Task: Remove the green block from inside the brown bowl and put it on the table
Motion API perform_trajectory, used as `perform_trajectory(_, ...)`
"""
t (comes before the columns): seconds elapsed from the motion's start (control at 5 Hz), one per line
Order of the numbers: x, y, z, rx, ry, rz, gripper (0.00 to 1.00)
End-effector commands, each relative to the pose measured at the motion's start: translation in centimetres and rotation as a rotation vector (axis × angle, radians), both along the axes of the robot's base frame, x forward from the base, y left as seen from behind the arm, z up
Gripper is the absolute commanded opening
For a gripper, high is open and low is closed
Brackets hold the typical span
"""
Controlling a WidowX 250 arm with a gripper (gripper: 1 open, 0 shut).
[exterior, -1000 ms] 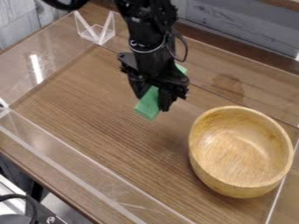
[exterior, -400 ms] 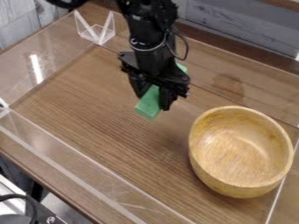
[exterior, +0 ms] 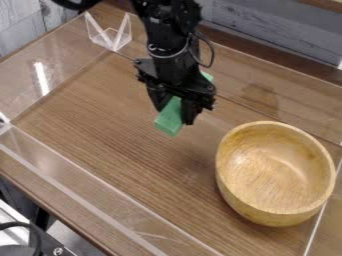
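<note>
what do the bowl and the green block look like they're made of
The bowl looks like wood with a smooth, lightly polished finish: a pale tan colour and a thick rounded rim point that way, though a wood-look plastic can't be ruled out. The green block is an even, plain green and looks matte, so perhaps painted wood, plastic or foam; the view doesn't settle which.
</note>
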State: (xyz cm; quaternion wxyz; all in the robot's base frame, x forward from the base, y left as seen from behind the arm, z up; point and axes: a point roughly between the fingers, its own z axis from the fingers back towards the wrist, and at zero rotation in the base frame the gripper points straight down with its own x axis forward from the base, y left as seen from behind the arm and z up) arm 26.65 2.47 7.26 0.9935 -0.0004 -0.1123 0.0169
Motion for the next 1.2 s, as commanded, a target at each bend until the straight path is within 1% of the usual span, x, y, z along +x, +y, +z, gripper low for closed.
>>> perform_trajectory(0.0, 0.6, 0.9, 0.2, 0.010, -0.042, 0.002, 0.00)
perform_trajectory(0.4, 0.5, 1.7, -1.2, 0.008, -0.043, 0.011, 0.00)
perform_trajectory(0.6, 0.5, 1.9, -1.7, 0.003, -0.038, 0.019, 0.00)
perform_trajectory(1.0, 0.5, 2.4, -2.0, -0.010, -0.027, 0.036, 0.00)
